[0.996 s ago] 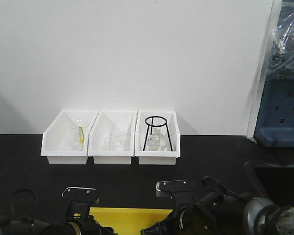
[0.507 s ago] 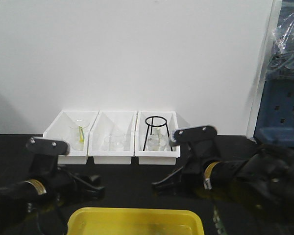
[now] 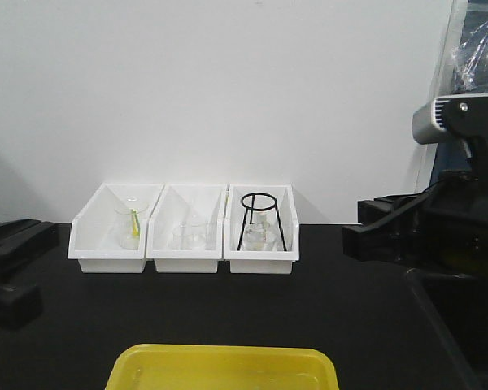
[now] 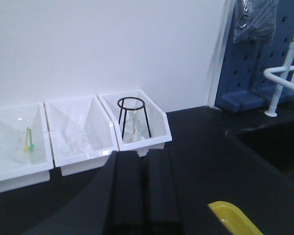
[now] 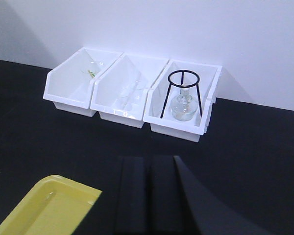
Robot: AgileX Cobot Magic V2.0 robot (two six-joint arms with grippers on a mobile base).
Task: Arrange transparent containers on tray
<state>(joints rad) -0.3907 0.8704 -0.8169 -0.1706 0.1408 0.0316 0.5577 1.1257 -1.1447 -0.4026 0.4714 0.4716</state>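
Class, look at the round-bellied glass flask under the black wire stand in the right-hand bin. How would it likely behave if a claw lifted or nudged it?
The flask looks like thin clear glass, so probably fragile and slippery. Its bulbous body may roll if tipped. The stand straddles it, so lifting could snag the legs.

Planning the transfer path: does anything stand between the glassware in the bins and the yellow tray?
Only bare black table lies between the bins and tray. But the flask sits inside a black tripod in the right bin, whose ring blocks a straight lift.
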